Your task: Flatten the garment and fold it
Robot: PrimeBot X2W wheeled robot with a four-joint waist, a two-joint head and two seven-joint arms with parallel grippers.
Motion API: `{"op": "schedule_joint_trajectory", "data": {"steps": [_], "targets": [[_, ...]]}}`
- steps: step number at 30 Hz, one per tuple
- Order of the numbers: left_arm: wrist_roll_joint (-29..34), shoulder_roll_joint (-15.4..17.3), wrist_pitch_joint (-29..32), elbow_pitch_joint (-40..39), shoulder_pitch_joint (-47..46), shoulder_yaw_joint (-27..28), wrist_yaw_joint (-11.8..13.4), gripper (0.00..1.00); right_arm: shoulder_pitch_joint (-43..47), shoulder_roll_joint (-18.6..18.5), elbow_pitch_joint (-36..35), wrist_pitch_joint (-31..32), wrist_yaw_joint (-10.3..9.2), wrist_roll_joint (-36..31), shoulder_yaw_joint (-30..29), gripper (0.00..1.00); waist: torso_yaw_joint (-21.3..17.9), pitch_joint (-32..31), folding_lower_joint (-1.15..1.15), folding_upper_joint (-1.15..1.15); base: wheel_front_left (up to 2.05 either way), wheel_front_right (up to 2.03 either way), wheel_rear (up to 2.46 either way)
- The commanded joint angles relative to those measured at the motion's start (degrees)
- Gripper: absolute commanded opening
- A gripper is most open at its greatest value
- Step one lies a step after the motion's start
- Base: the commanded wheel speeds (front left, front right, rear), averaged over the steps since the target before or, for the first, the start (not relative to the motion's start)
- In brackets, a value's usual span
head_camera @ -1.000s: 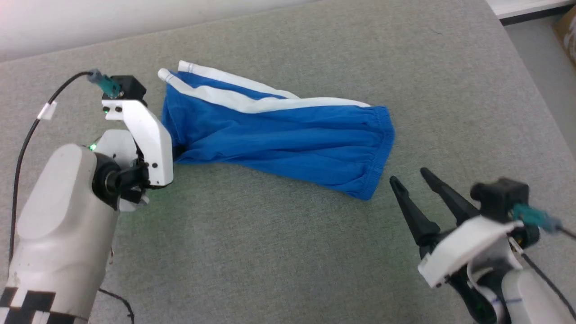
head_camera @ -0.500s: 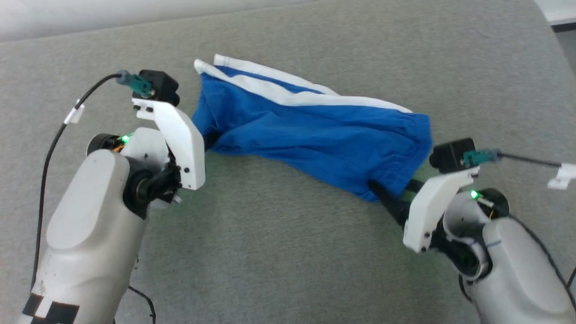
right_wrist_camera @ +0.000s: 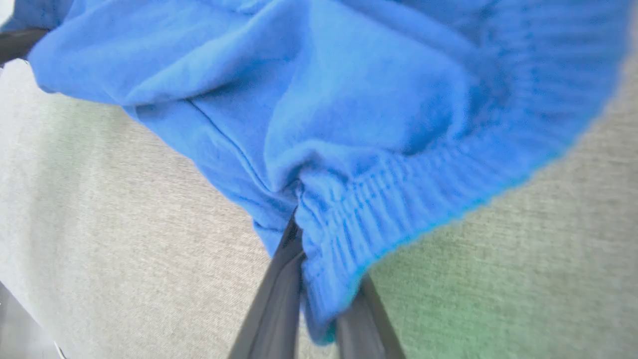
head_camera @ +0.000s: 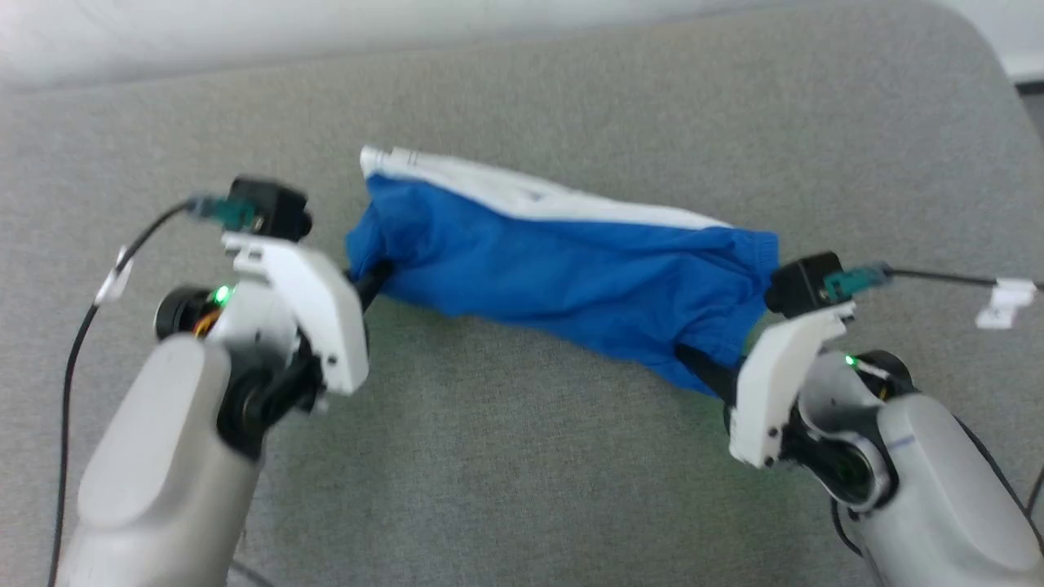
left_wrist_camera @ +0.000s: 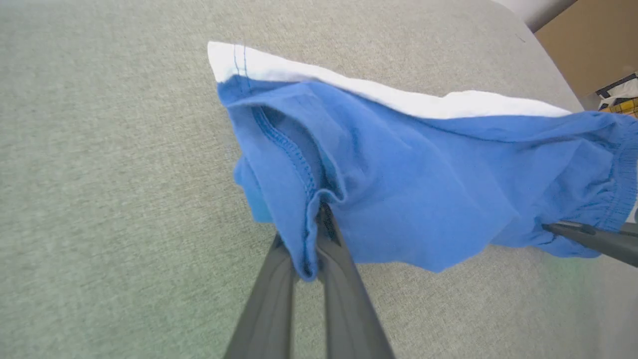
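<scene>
currently garment (head_camera: 571,277) strung between left pincer (left_wrist_camera: 320,219) and right pincer (head_camera: 695,364), both gripping.

You've got the right gripper (right_wrist_camera: 301,239) pinched on the garment (right_wrist_camera: 349,99) at its gathered waistband (right_wrist_camera: 398,194), blue fabric bunched between both fingers. The grey woven surface (right_wrist_camera: 124,224) lies beneath.

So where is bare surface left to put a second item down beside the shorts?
The widest bare patch of the grey surface lies in front of the garment, between the left gripper and the right gripper. Another strip runs behind it, up to the far edge. Crowded: both garment ends, where the grippers clamp it.
</scene>
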Motion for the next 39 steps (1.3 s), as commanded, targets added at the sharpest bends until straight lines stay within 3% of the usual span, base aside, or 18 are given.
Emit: {"op": "schedule_joint_trajectory", "data": {"steps": [1,10,15,19,20,21,22,28,32,39], "targets": [[0.37,0.68,-0.99,-1.73,2.5,0.61,0.94,0.0,1.64,-0.68,-1.53,-0.82,-0.04,0.32,0.04,0.0,0.31,-2.69,-0.01,0.0,0.0,0.0,0.0],[0.79,1.6,-5.8,-15.09,22.58,3.82,9.11,0.0,12.35,-3.84,-12.1,2.48,-0.04,-0.04,-2.94,0.0,2.65,-7.15,-0.01,0.0,0.0,0.0,0.0],[-0.25,-1.03,-8.5,-18.18,32.52,3.93,12.33,0.0,18.34,-3.18,-13.0,4.8,-0.04,0.68,-5.35,0.0,3.67,-7.79,-0.01,0.0,0.0,0.0,0.0],[-1.42,-4.55,-11.55,-17.0,36.2,3.17,13.0,0.0,21.36,-2.15,-12.4,5.18,-0.04,0.68,-6.26,0.0,4.1,-7.83,-0.01,0.0,0.0,0.0,0.0],[-1.62,-5.37,-12.35,-16.37,36.51,2.91,12.9,0.21,21.91,-2.04,-12.26,4.76,-0.04,0.45,-6.3,0.33,4.23,-7.88,-0.01,0.0,0.0,0.0,0.0],[-1.69,-6.08,-13.15,-15.71,36.71,2.7,12.84,0.56,22.5,-1.78,-12.21,4.39,-0.04,0.49,-6.3,1.0,4.33,-7.94,-0.01,0.0,0.0,0.0,0.0],[-1.85,-6.78,-13.91,-15.1,36.81,2.54,12.71,1.0,23.07,-1.61,-12.37,3.75,-0.04,0.38,-6.35,1.0,4.47,-8.1,-0.01,0.0,0.0,0.0,0.0],[-0.28,-9.15,-22.79,-14.03,36.24,4.06,12.41,1.0,27.32,-0.86,-17.08,-2.69,-0.04,-1.83,-7.96,1.0,5.03,-9.65,-0.01,0.0,0.0,0.0,0.0],[3.48,-8.27,-30.35,-14.92,35.0,5.67,12.34,1.0,29.78,0.63,-21.51,-7.49,-0.04,-4.21,-11.29,1.0,5.36,-11.04,-0.01,0.0,0.0,0.0,0.0],[11.22,-6.02,-44.38,-15.11,33.42,7.56,12.54,1.0,30.56,3.1,-25.08,-6.16,-0.04,-6.63,-17.72,1.0,5.68,-12.72,-0.01,0.0,0.0,0.0,0.0]]}}
